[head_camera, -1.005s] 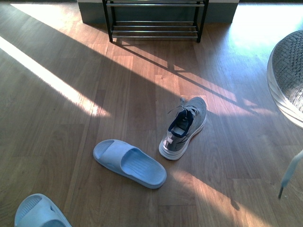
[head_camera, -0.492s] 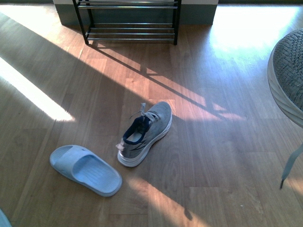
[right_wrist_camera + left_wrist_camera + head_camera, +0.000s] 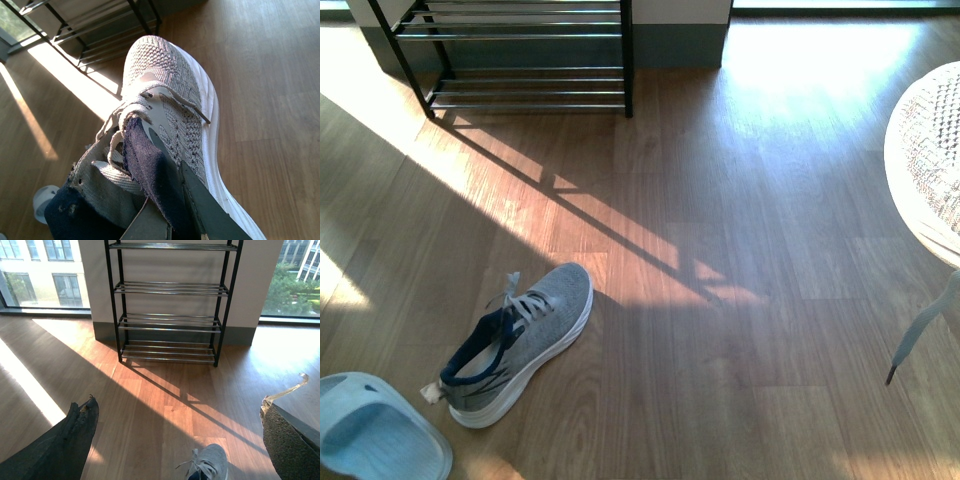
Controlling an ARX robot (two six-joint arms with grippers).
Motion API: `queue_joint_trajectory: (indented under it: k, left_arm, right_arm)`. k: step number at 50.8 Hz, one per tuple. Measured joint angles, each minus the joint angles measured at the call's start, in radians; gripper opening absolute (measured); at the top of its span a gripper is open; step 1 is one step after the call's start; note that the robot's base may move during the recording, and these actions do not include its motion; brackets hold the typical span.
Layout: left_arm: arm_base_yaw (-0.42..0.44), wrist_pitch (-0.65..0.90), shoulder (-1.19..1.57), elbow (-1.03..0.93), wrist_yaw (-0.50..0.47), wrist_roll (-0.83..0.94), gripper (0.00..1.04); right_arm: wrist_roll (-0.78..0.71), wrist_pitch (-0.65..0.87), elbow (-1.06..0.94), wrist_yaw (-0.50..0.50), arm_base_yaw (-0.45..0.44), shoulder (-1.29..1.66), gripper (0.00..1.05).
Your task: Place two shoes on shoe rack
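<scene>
One grey sneaker (image 3: 170,90) hangs toe-forward above the floor, with my right gripper (image 3: 170,210) shut on its navy tongue and side wall. In the front view its toe (image 3: 932,160) fills the right edge, a lace dangling below. The second grey sneaker (image 3: 520,340) lies on the floor at lower left, and also shows in the left wrist view (image 3: 210,465). A pale blue slide sandal (image 3: 375,435) sits at the bottom left corner. The shoe rack (image 3: 520,60) stands at the far left against the wall, its tiers bare (image 3: 170,305). My left gripper (image 3: 178,407) is open over the floor, holding nothing.
Wooden floor (image 3: 750,250) crossed by bright sun stripes and the rack's shadow lies between me and the rack. Large windows (image 3: 45,275) flank the wall behind the rack. The blue slide (image 3: 45,200) also shows below the held sneaker.
In the front view the rack, the floor sneaker and the slide have all slid leftward and lower. A second slide at bottom left has gone out of view. The held sneaker stays at the right edge.
</scene>
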Motion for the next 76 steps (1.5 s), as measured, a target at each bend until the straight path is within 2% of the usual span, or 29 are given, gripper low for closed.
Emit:
queue_joint_trajectory:
  k: [13, 14, 18, 21, 24, 28, 36, 46, 55, 64, 69, 76]
  left_arm:
    - [-0.002, -0.002, 0.002, 0.001, -0.010, -0.004, 0.95]
    - [-0.008, -0.015, 0.011, 0.004, -0.031, -0.008, 0.95]
    - [-0.073, -0.223, 0.198, 0.110, -0.314, -0.149, 0.95]
    - [-0.047, -0.184, 0.407, 0.154, -0.418, -0.185, 0.95]
    - [-0.020, -0.055, 0.616, 0.185, -0.409, -0.174, 0.95]
    - [-0.004, 0.130, 0.889, 0.238, -0.347, -0.109, 0.95]
    - [0.005, 0.315, 1.323, 0.372, -0.296, 0.005, 0.95]
    - [-0.041, 0.347, 1.822, 0.572, -0.274, 0.128, 0.95]
    - [-0.089, 0.338, 2.141, 0.727, -0.239, 0.183, 0.95]
    - [-0.137, 0.302, 2.380, 0.867, -0.214, 0.233, 0.95]
    - [-0.166, 0.284, 2.507, 0.970, -0.235, 0.259, 0.95]
    - [-0.187, 0.238, 2.601, 1.086, -0.228, 0.270, 0.95]
  right_arm:
    - [0.000, 0.000, 0.000, 0.000, 0.000, 0.000, 0.01]
    - [0.000, 0.000, 0.000, 0.000, 0.000, 0.000, 0.01]
    - [0.000, 0.000, 0.000, -0.007, 0.000, 0.000, 0.01]
    - [0.000, 0.000, 0.000, -0.008, 0.000, 0.000, 0.01]
    - [0.000, 0.000, 0.000, -0.008, 0.001, 0.000, 0.01]
    - [0.000, 0.000, 0.000, -0.008, 0.001, 0.000, 0.01]
    - [0.000, 0.000, 0.000, -0.006, 0.000, 0.000, 0.01]
    - [0.000, 0.000, 0.000, -0.007, 0.001, 0.000, 0.01]
    - [0.000, 0.000, 0.000, -0.007, 0.001, 0.000, 0.01]
    - [0.000, 0.000, 0.000, -0.007, 0.000, 0.000, 0.01]
    - [0.000, 0.000, 0.000, -0.007, 0.001, 0.000, 0.01]
    - [0.000, 0.000, 0.000, -0.007, 0.001, 0.000, 0.01]
